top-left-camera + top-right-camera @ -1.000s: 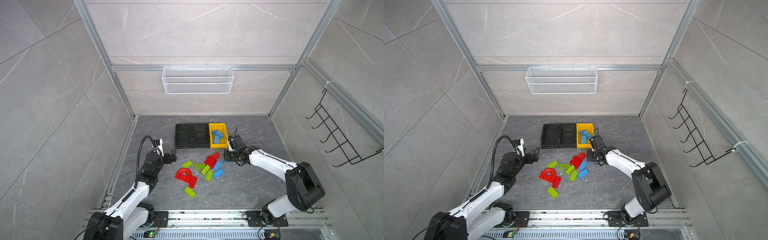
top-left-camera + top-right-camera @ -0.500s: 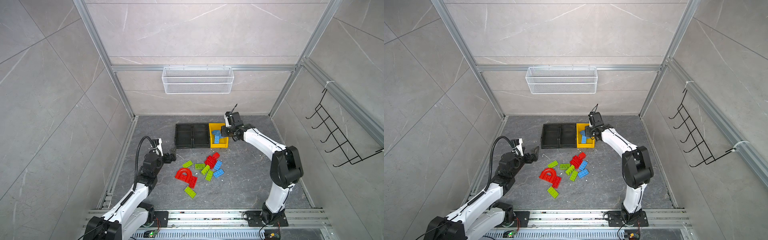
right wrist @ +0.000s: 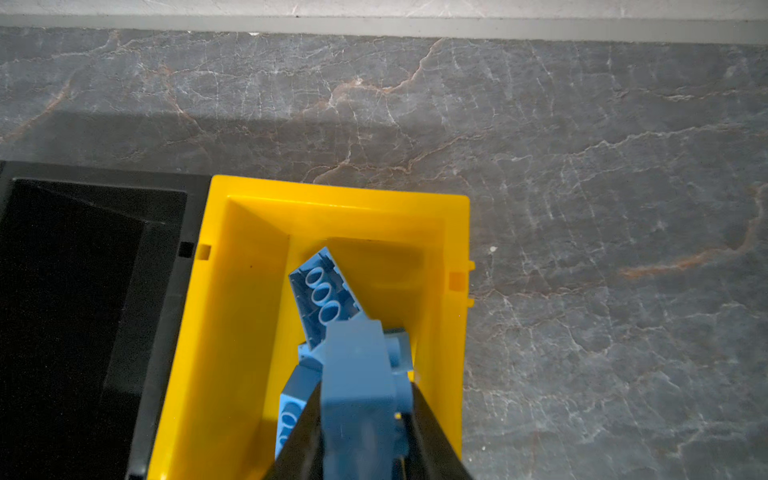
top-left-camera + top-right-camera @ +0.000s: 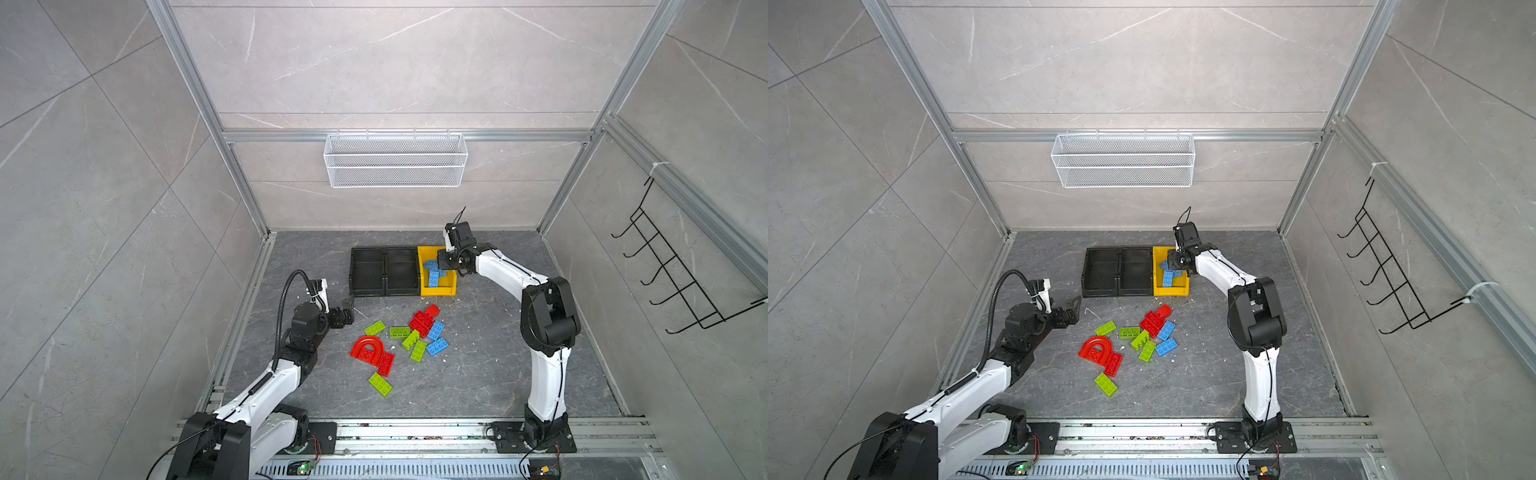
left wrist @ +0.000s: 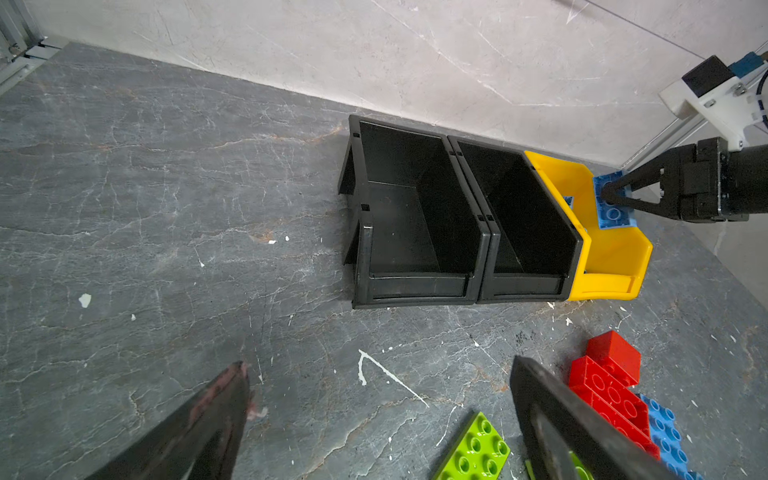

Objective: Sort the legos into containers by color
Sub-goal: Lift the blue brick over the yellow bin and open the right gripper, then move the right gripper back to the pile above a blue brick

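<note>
The right gripper [image 4: 443, 264] is clamped on a blue brick [image 5: 614, 204]. Its two black fingers [image 3: 432, 440] press the brick's opposite sides and hold it in the air over the open yellow bin [image 4: 439, 291]. More blue legos lie below it in that bin. One is an upside-down brick [image 3: 322, 295] with its hollow underside and round tubes facing up, and another is a stud-up brick [image 4: 433, 277] nearer the lowered front lip.

The three bins stand in a row near the back edge of the worktop [image 4: 498, 374], each touching the next. The yellow one is at the right end, with the middle black bin [image 4: 401, 274] and the left black bin [image 4: 368, 274] beside it (the left wrist camera looks straight into their dark insides).

The left gripper [image 4: 347, 310] has its jaws spread wide and holds nothing. It hangs over the worktop just in front of the left black bin's front left corner, to the left of the loose pile.

That pile sits mid-worktop, in front of the bins. A red arch [image 4: 368, 347] lies flat on its left side, with a red brick [image 4: 385, 365] touching its front end. A cluster of red bricks [image 4: 423, 322] lies nearest the yellow bin. Two loose blue bricks [image 4: 436, 338] lie just to the front right of that cluster. Four lime green bricks [image 4: 400, 332] are strung between the arch and the red cluster. A fifth green brick [image 4: 380, 384] lies apart, nearest the front edge.

A white wire basket [image 4: 395, 166] hangs on the back wall.
</note>
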`<state>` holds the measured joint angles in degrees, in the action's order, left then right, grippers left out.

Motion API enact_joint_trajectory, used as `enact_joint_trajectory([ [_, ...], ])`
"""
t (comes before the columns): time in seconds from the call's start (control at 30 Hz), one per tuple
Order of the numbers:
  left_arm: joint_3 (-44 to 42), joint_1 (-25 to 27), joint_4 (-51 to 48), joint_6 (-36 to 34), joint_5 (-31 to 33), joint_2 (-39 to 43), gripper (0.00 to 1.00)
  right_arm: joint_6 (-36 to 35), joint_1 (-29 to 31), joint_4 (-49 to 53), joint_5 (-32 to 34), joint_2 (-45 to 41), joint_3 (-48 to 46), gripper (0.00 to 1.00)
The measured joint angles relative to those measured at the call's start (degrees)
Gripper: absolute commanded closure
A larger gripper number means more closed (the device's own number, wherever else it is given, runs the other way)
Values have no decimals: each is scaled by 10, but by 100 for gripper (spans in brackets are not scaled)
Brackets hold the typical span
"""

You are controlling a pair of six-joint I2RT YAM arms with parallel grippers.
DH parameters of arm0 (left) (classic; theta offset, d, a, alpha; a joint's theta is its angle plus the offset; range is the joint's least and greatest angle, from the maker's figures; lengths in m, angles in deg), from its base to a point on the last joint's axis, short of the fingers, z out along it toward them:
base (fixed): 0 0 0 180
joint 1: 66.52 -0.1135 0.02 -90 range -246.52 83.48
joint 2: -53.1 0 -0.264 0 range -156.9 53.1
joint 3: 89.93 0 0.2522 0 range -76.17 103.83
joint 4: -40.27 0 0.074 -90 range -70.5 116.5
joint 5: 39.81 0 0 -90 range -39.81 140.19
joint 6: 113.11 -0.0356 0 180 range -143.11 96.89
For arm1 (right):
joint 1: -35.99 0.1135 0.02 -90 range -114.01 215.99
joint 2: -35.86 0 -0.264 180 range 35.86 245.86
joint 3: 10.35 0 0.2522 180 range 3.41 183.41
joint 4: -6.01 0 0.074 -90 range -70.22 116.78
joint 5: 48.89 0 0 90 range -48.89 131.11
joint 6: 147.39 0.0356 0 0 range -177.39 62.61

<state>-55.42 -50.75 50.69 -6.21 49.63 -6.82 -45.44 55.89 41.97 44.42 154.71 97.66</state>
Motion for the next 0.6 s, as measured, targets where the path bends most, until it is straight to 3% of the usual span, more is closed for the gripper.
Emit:
enact_joint_trajectory([
  [0.37,0,0,0,0,0,3,0,-2,0,1,3,2,-3,52],
  [0.6,0,0,0,0,-1,4,0,7,2,-11,-17,-154,-135,46],
])
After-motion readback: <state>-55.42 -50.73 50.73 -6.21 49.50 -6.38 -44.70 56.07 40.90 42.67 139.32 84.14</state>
